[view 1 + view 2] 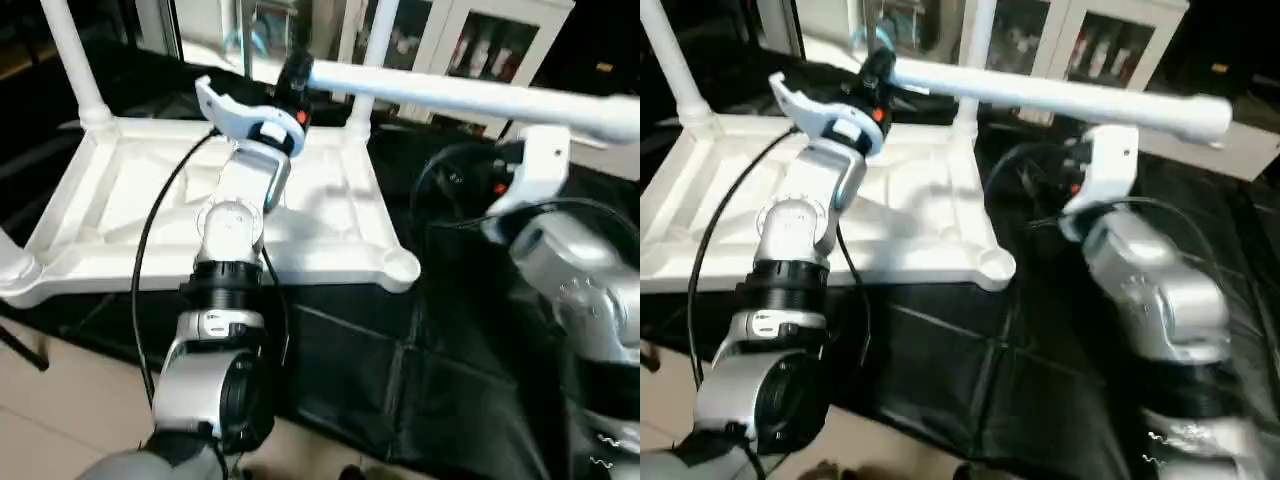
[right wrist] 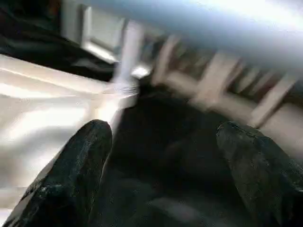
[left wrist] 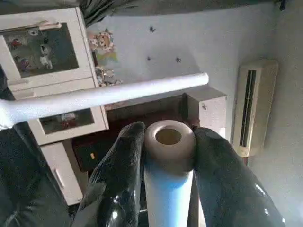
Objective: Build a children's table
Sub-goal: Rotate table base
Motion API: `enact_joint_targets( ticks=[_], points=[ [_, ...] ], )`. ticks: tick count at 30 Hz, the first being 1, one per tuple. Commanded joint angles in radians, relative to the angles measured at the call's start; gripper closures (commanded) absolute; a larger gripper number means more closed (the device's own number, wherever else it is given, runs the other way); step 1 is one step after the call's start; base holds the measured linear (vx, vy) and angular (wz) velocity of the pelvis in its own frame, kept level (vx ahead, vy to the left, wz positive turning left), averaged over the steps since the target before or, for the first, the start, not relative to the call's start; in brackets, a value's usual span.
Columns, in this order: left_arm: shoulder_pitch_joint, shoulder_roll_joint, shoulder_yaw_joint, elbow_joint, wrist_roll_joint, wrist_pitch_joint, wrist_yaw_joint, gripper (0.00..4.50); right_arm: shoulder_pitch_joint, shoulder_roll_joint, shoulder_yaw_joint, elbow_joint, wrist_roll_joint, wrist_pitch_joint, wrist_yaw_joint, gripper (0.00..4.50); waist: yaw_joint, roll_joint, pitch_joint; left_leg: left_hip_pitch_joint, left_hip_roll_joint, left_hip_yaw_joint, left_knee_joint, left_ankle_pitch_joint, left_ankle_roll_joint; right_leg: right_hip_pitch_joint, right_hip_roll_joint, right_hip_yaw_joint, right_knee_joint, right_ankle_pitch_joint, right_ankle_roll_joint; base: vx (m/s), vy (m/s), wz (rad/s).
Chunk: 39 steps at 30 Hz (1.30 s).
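Note:
The white tabletop [image 1: 130, 190] lies upside down on a black cloth, ribs facing up. Legs stand upright in its back left [image 1: 72, 55] and back right [image 1: 372, 60] sockets, and the foot of a third leg [image 1: 12, 262] shows at the front left. The front right socket [image 1: 402, 266] is empty. A fourth leg [image 1: 470, 98] hangs level above the tabletop's right edge. My left gripper [image 1: 295, 82] is shut on its thin open end [image 3: 169, 137]. My right gripper [image 2: 163, 137] sits just under that leg's thick end, open, with nothing between its fingers [image 2: 90, 142].
The black cloth [image 1: 400, 380] covers the work surface in front of and to the right of the tabletop. White glass-door cabinets [image 1: 480, 40] stand behind. Pale floor tiles [image 1: 60, 400] show at the lower left. A black cable [image 1: 150, 230] loops beside my left forearm.

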Motion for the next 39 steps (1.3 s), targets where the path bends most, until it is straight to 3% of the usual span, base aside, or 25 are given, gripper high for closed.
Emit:
enact_joint_targets(
  ticks=[1,2,3,4,5,9,10,15,21,29,36,39],
  points=[
    [-0.032,-0.018,-0.022,-0.003,0.018,0.011,-0.021,3.17,-0.006,-0.044,0.056,-0.026,-0.135,-0.099,0.005,0.23,0.004,0.002,-0.083,0.014,0.032,-0.020,-0.060,-0.150,-0.040,0.071,-0.040,0.038,-0.064,-0.243,-0.045,0.000,0.000,0.00],
    [-0.030,-0.015,-0.028,-0.004,0.026,0.012,-0.026,3.17,-0.013,-0.087,0.095,-0.031,-0.242,-0.162,-0.011,0.17,0.002,0.000,-0.085,0.013,0.033,-0.021,-0.059,-0.157,-0.037,0.073,-0.040,0.037,-0.064,-0.257,-0.044,0.000,0.000,0.00],
    [-0.030,-0.015,-0.028,-0.004,0.026,0.012,-0.026,3.17,-0.013,-0.087,0.095,-0.031,-0.242,-0.162,-0.011,0.08,0.002,-0.001,-0.084,0.013,0.033,-0.022,-0.059,-0.157,-0.038,0.071,-0.039,0.037,-0.065,-0.262,-0.042,0.000,0.000,0.00],
    [-0.030,-0.014,-0.029,-0.004,0.029,0.014,-0.028,3.17,-0.026,-0.141,0.140,-0.037,-0.345,-0.187,-0.031,0.08,-0.001,0.000,-0.083,0.013,0.032,-0.021,-0.058,-0.164,-0.032,0.070,-0.037,0.037,-0.065,-0.265,-0.044,0.000,0.000,0.00],
    [-0.027,-0.011,-0.033,-0.005,0.037,0.016,-0.032,3.17,-0.034,-0.166,0.162,-0.028,-0.389,-0.189,-0.042,0.02,-0.003,-0.002,-0.083,0.014,0.032,-0.021,-0.058,-0.168,-0.028,0.070,-0.034,0.037,-0.066,-0.266,-0.045,0.000,0.000,0.00],
    [-0.014,-0.002,-0.059,-0.020,0.072,0.032,-0.054,3.17,-0.060,-0.226,0.231,0.027,-0.512,-0.200,-0.059,0.00,-0.006,0.000,-0.085,0.017,0.034,-0.020,-0.055,-0.175,-0.002,0.067,-0.033,0.036,-0.064,-0.256,-0.071,0.000,0.000,0.00],
    [-0.014,-0.002,-0.059,-0.020,0.072,0.032,-0.054,3.17,-0.060,-0.226,0.231,0.027,-0.512,-0.200,-0.059,0.00,-0.007,0.000,-0.085,0.017,0.033,-0.019,-0.054,-0.177,0.001,0.067,-0.034,0.036,-0.063,-0.252,-0.076,0.000,0.000,0.00],
    [0.007,0.010,-0.092,-0.055,0.114,0.066,-0.079,3.17,-0.086,-0.267,0.293,0.171,-0.672,-0.210,-0.021,0.00,-0.007,-0.004,-0.090,0.017,0.037,-0.018,-0.050,-0.148,0.033,0.071,-0.036,0.038,-0.054,-0.179,-0.139,0.000,0.000,0.00],
    [0.013,0.024,-0.103,-0.070,0.136,0.076,-0.105,3.17,-0.080,-0.282,0.286,0.224,-0.671,-0.221,0.004,0.00,-0.008,-0.004,-0.089,0.019,0.038,-0.017,-0.047,-0.153,0.059,0.072,-0.037,0.039,-0.052,-0.182,-0.161,0.000,0.000,0.00],
    [0.025,0.058,-0.131,-0.096,0.167,0.123,-0.167,3.17,-0.080,-0.290,0.246,0.286,-0.672,-0.289,0.058,0.00,-0.011,-0.002,-0.086,0.020,0.040,-0.017,-0.046,-0.174,0.062,0.069,-0.037,0.038,-0.054,-0.207,-0.170,0.000,0.000,0.00],
    [0.020,0.158,-0.227,-0.101,0.298,0.095,-0.330,3.17,-0.034,-0.274,0.186,0.261,-0.548,-0.283,0.153,0.00,-0.010,-0.002,-0.082,0.021,0.043,-0.018,-0.051,-0.185,0.073,0.067,-0.039,0.040,-0.059,-0.217,-0.166,0.000,0.000,0.00],
    [0.012,0.180,-0.241,-0.099,0.314,0.088,-0.368,3.17,-0.025,-0.269,0.176,0.257,-0.529,-0.277,0.168,0.00,-0.011,0.001,-0.083,0.020,0.044,-0.019,-0.050,-0.175,0.064,0.069,-0.040,0.040,-0.053,-0.199,-0.181,0.000,0.000,0.00]
  ],
)
